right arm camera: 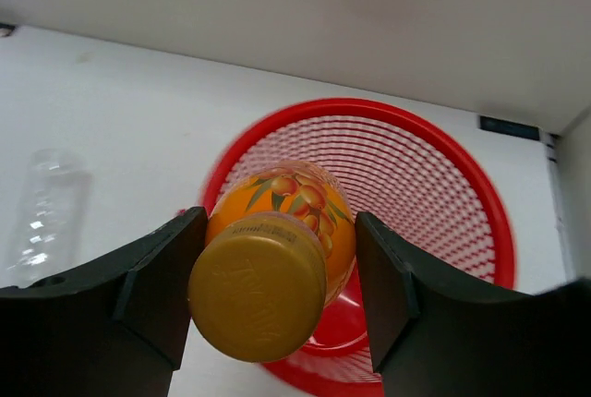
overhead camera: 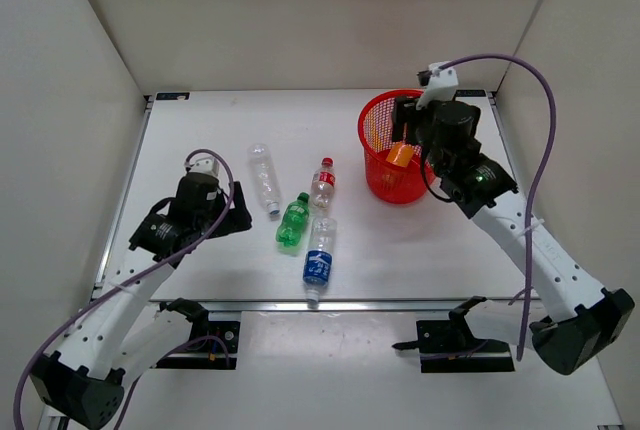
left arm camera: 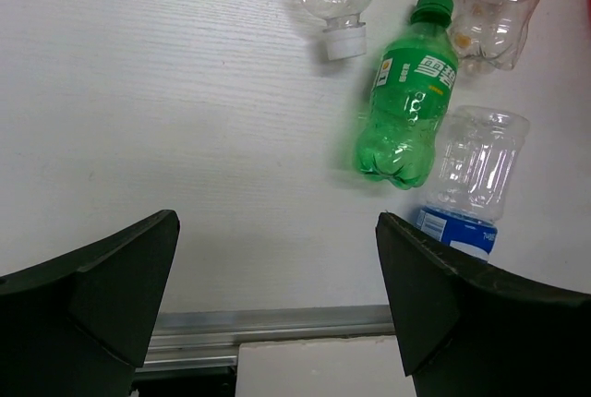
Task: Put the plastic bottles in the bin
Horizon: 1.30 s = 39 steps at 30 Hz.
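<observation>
**Bottles and basket: stock as seen**

Bottles counted: five; one orange bottle (right arm camera: 282,222), one green bottle (overhead camera: 293,221), one red-labelled bottle (overhead camera: 322,185), one blue-labelled bottle (overhead camera: 319,260), one plain clear bottle (overhead camera: 263,178). Baskets: one red mesh basket (overhead camera: 375,120), at the far right of the white table (overhead camera: 200,130).

Orange bottle: clamped at its sides by the right gripper (overhead camera: 408,142), over the basket mouth; long axis runs along the fingers (right arm camera: 406,291), cap toward the wrist camera, base toward the basket floor.

Other four bottles: lying on their sides in a cluster mid-table, well apart from the basket; plain clear, long axis far to near, cap at the near end; red-labelled, red cap at the far end; green, slanted, cap far and to the right, base near and to the left; blue-labelled, cap toward the near table edge, lying close beside the green bottle, contact not clear.

Left gripper (overhead camera: 192,222): jaws spread wide, nothing between them; it sits above bare table left of the cluster, near the front rail (left arm camera: 277,323).

Purple cables (overhead camera: 545,100) loop from both arms.
</observation>
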### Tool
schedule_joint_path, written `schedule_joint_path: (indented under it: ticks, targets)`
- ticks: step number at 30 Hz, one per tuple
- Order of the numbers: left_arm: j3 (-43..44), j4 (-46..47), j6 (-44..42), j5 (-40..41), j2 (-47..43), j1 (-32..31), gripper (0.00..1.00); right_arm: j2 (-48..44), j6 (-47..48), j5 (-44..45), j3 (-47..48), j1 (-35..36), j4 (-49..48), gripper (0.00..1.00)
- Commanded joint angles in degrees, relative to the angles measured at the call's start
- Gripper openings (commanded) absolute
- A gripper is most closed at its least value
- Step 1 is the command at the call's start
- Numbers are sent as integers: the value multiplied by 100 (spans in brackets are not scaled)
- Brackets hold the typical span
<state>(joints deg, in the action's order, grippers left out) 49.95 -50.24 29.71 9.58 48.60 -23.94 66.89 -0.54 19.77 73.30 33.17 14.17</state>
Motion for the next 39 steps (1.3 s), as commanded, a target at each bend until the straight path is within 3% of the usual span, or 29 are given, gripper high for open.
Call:
schedule_joint_path:
  ticks: [1,3,5,7,9,11,12,19,23,26,32,35,39]
  targets:
    - [-73,233,114,-88,18,21,99,-72,160,-190,-393,-774,-371,18]
    - [-56,304,140,-158,184,30,99,-63,80,-568,-509,-1154,-363,25]
    - [-12,453,184,-159,343,-5,99,43,88,-754,-640,-1426,-441,26]
    - [31,681,236,-72,597,-23,99,174,89,-843,-738,-1550,-512,38]
    - [128,813,245,-36,834,-5,99,263,124,-834,-703,-1594,-416,75]
    - [303,971,228,70,1089,73,99,254,80,-887,-642,-1594,-336,96]
    - [339,1085,254,96,1238,65,99,254,54,-878,-572,-1620,-310,99]
    - [972,1727,202,281,2460,179,99,-272,62,-572,-96,-1673,313,99]
    - [1341,2009,237,176,3207,294,98,-755,-297,-202,-254,-2015,1236,99]
    - [1587,2071,158,298,3769,373,99,-1204,-579,-315,-693,-2595,1632,99]
    - [2211,2246,201,202,4806,531,99,-1759,-799,-1256,-1713,-4535,2036,99]
    - [2422,2307,254,210,5185,514,99,-1811,-904,-1353,-1993,-5003,2221,99]
    - [2528,2386,368,-34,5598,610,99,-1917,-1045,-1178,-2293,-5013,2265,99]
